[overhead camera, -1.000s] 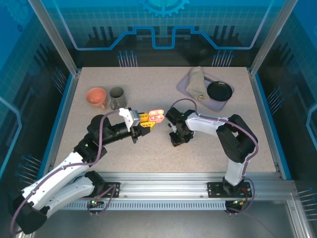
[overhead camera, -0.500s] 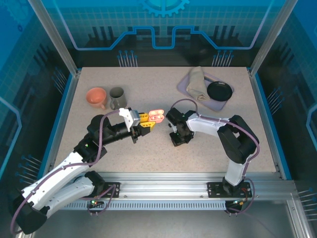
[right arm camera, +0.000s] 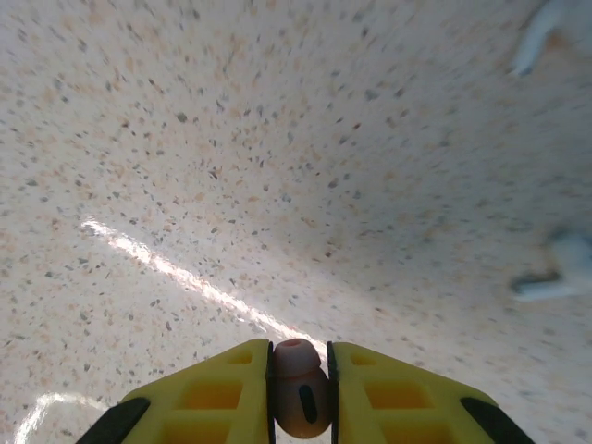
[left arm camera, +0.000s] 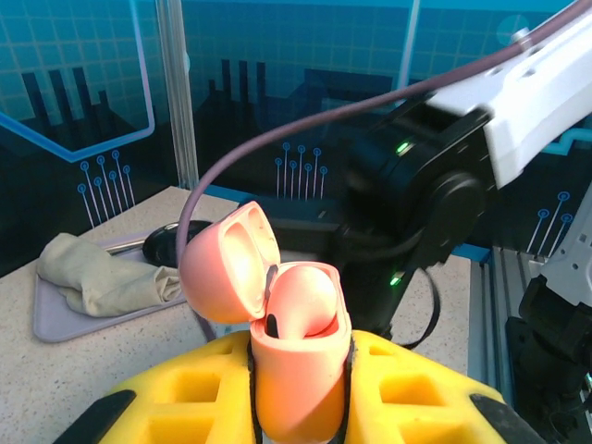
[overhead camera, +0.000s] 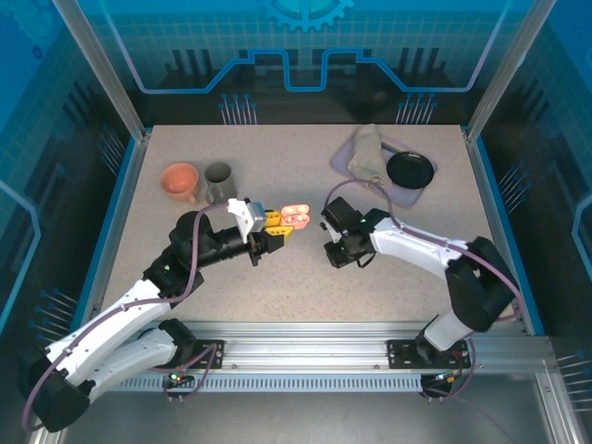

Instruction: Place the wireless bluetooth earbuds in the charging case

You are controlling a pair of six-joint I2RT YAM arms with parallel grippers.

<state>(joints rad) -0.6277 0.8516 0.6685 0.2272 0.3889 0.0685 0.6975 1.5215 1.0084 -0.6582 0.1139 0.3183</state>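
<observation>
Between the right gripper's (right arm camera: pixel 299 353) closed yellow fingers (right arm camera: pixel 213 393) a salmon-pink earbud (right arm camera: pixel 299 398) is pinched above the speckled table (right arm camera: pixel 277 139), its long axis seemingly running along the fingers. To that gripper's left and slightly beyond, the pink charging case (left arm camera: pixel 298 324) is clamped by the shut left gripper (overhead camera: pixel 280 226), lid thrown open, so a leftward carry by the right arm is judged to be called for. Ahead and to the right, a tray is seen on the table, well apart.
</observation>
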